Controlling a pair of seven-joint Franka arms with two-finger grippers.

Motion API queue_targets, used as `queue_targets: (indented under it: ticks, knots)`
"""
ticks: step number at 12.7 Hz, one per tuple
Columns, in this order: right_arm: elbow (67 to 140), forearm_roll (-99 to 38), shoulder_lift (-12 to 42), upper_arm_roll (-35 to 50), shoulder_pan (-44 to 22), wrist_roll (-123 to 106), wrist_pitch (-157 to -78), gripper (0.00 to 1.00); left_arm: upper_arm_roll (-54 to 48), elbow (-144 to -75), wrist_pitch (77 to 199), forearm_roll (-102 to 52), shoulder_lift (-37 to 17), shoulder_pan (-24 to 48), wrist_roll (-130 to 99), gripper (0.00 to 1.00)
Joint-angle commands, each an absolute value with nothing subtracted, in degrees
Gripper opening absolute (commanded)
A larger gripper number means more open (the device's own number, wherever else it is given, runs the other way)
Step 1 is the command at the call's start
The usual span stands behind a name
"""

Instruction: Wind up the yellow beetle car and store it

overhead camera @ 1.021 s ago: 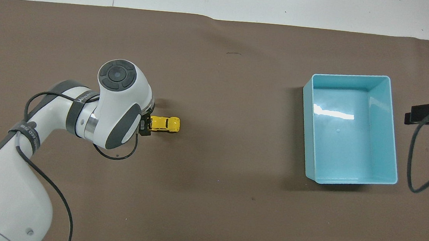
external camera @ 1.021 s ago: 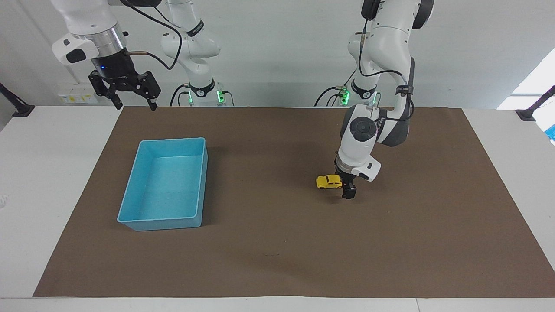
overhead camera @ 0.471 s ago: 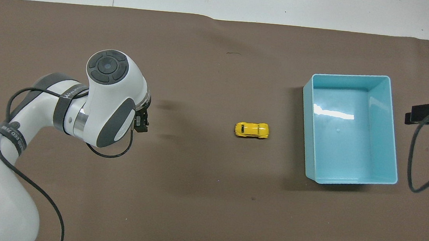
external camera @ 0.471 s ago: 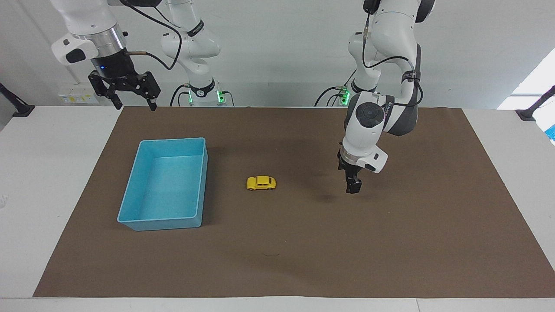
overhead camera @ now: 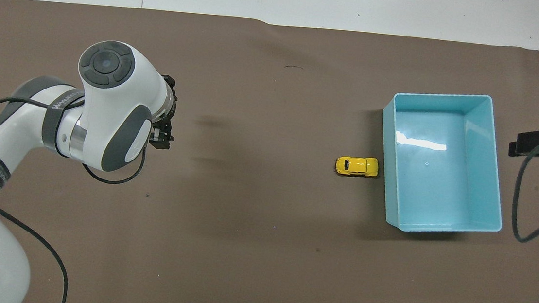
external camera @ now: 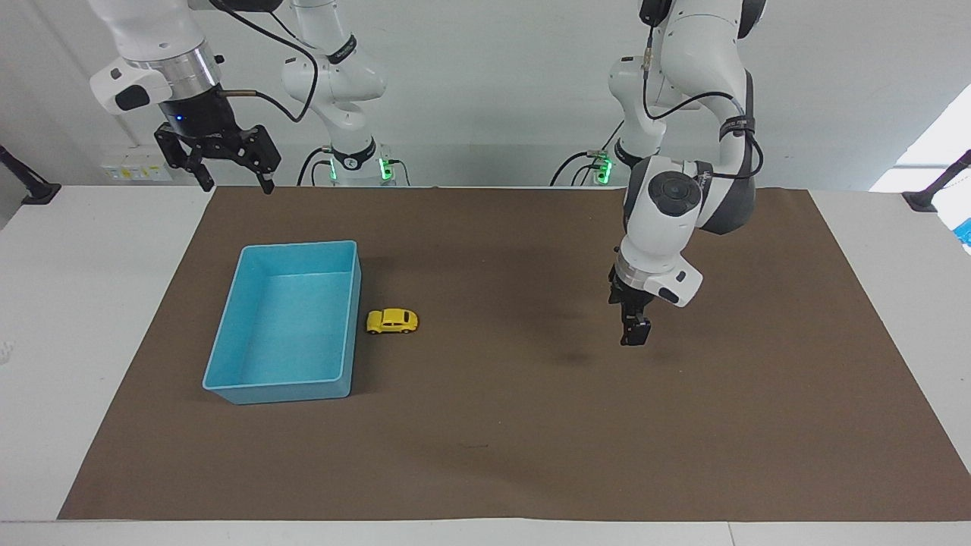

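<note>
The yellow beetle car (external camera: 392, 321) stands on the brown mat right against the side wall of the blue bin (external camera: 227, 334) that faces the left arm's end of the table. It also shows in the overhead view (overhead camera: 357, 166), with its nose at the bin (overhead camera: 491, 156). My left gripper (external camera: 635, 334) hangs empty a little above the mat, well away from the car toward the left arm's end; it also shows in the overhead view (overhead camera: 161, 138). My right gripper (external camera: 231, 171) waits open and empty, raised over the mat's edge beyond the bin.
The brown mat (external camera: 485, 425) covers most of the white table. The blue bin has nothing in it. A black cable (overhead camera: 522, 193) hangs from the right arm beside the bin.
The car left my left gripper and rolled across the mat to the bin, nudging it slightly. My left gripper has risen and drawn back toward its own end. The right arm has not moved.
</note>
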State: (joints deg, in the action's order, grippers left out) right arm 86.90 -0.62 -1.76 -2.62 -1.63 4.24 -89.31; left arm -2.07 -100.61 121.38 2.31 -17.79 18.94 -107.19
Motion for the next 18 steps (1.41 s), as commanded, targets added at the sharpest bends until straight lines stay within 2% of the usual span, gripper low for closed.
queue_targets:
  ticks: [1, 4, 8, 18]
  knots:
    - [87.1, -1.14, -2.46, -2.29, -0.7, 2.72, -88.51, 1.0, -2.46, -99.93, 120.5, 2.9, -15.66, 16.62, -99.51, 1.0]
    - [87.1, -1.14, -2.46, -2.29, -0.7, 2.72, -88.51, 1.0, -2.46, -100.02, 119.8, 2.9, -11.97, 15.13, -94.69, 1.0]
    - [87.01, -1.14, -2.46, -2.29, -0.7, 2.72, -88.51, 1.0, -2.55, -100.02, 116.82, 2.29, -8.01, 12.92, -76.69, 1.0]
    - [87.1, -0.71, -2.55, -2.29, -0.7, 2.46, -88.33, 1.0, -2.37, -100.81, 111.01, 1.67, -3.25, 9.67, -29.91, 1.0]
